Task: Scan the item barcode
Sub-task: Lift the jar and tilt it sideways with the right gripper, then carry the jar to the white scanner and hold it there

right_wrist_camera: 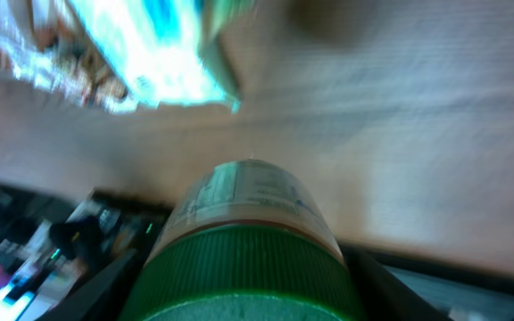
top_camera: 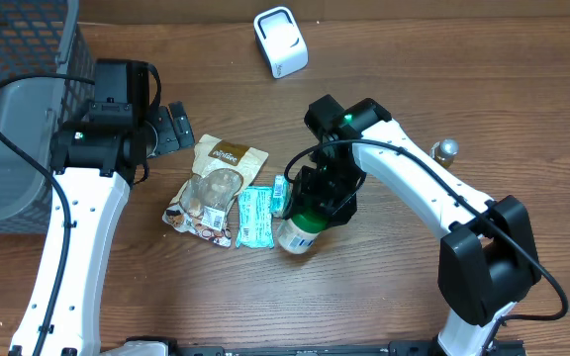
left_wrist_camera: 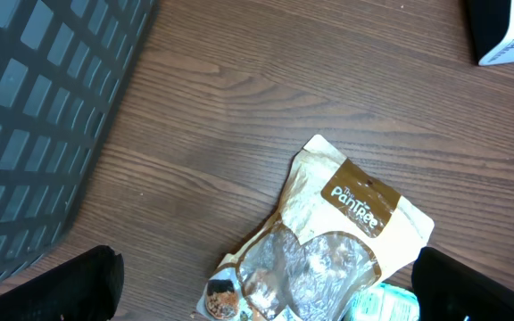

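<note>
A jar with a green ribbed cap and a pale label [top_camera: 298, 233] is held tilted above mid-table, its cap inside my right gripper [top_camera: 321, 203]. The right wrist view is blurred by motion; there the cap [right_wrist_camera: 248, 267] fills the space between both dark fingers [right_wrist_camera: 105, 285], so the gripper is shut on the jar. The white barcode scanner [top_camera: 280, 41] stands at the back, well away from the jar. My left gripper [top_camera: 171, 129] hangs wide open and holds nothing. It sits just behind a brown-and-tan snack pouch [left_wrist_camera: 328, 241].
A dark mesh basket [top_camera: 18, 99] fills the left back corner. A teal packet [top_camera: 255, 216] lies between the pouch [top_camera: 214, 188] and the jar. A small metallic knob [top_camera: 447, 150] sits at the right. The scanner's corner [left_wrist_camera: 507, 31] shows in the left wrist view.
</note>
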